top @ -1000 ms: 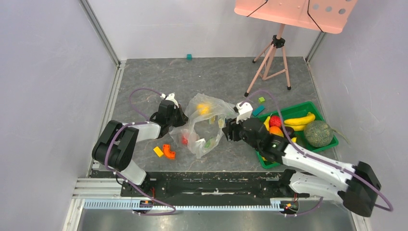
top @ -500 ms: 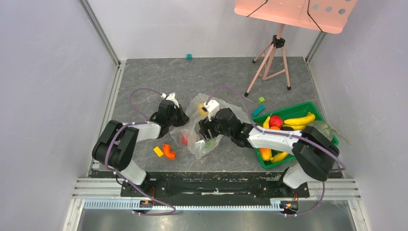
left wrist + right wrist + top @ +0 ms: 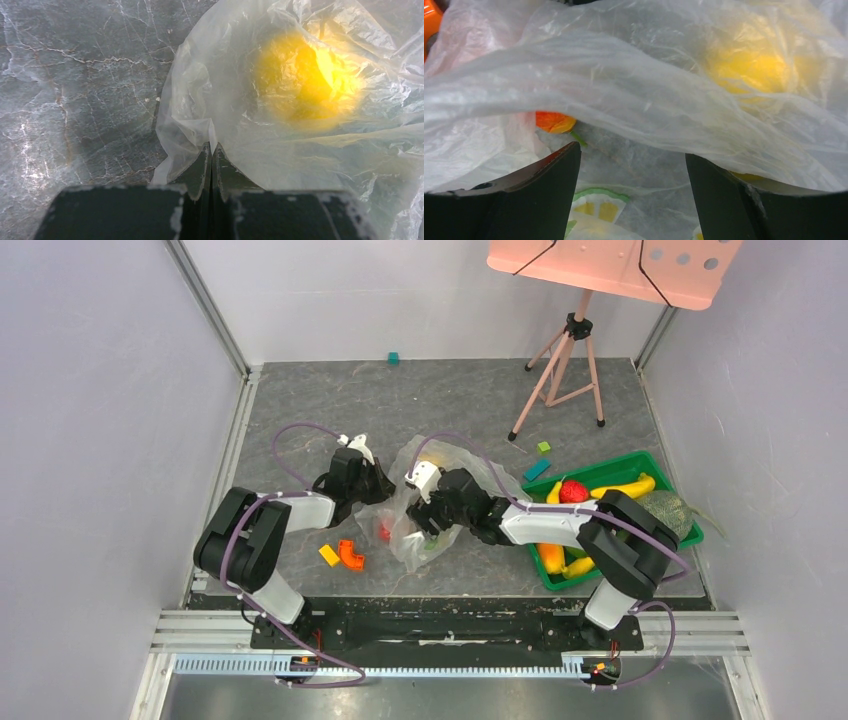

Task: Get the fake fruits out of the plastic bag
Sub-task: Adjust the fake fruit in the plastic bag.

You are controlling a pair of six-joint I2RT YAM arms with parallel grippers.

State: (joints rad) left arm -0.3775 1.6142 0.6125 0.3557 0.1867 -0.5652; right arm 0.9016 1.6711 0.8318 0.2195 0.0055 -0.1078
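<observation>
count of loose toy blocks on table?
5: yellow block and orange block near-left of the bag; teal block by the back wall; green block and teal bar behind the tray. The bag may hide more.

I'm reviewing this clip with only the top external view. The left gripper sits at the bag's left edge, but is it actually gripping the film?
Observer: Yes. In the left wrist view the left gripper is shut, with a fold of the plastic bag pinched between its fingers.
Reviewer: And the right gripper, open or shut?
Observer: Open. In the right wrist view the right gripper has its fingers wide apart, and bag film hangs across just ahead of them.
Reviewer: Any fruit near it?
Observer: An orange fruit shows under the film's edge, close to the finger on the left of that picture.
</observation>
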